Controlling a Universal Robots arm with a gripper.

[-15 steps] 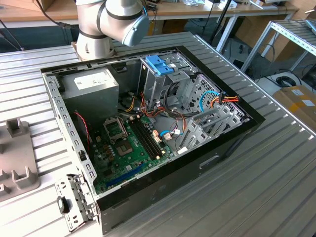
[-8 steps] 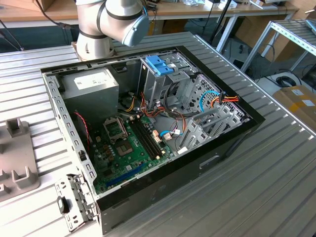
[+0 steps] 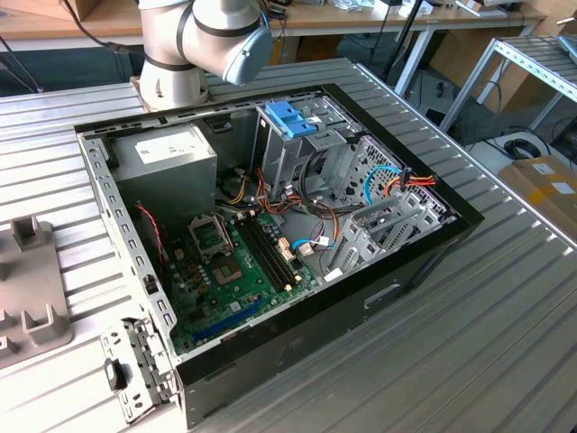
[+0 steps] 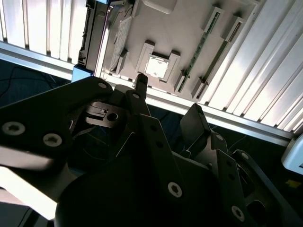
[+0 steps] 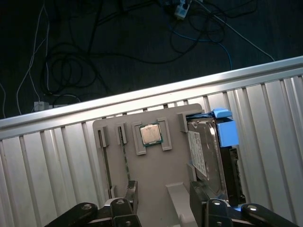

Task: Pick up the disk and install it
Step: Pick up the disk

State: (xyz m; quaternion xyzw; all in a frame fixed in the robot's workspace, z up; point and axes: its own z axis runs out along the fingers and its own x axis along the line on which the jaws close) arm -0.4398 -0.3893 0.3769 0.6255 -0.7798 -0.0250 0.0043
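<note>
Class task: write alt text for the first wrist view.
The disk sits in a grey tray on a ribbed metal table, near a processor chip. The open gripper hangs over the tray, holding nothing.

Plenty of room right at the gripper (image 5: 163, 201): fingers spread, nothing between them, and bare holder tray (image 5: 173, 161) straight ahead of the tips. Just outside one finger the disk (image 5: 208, 151) sits in its slot, so that side's tight. Further ahead, the chip (image 5: 151, 135) sits between raised brackets.
</note>
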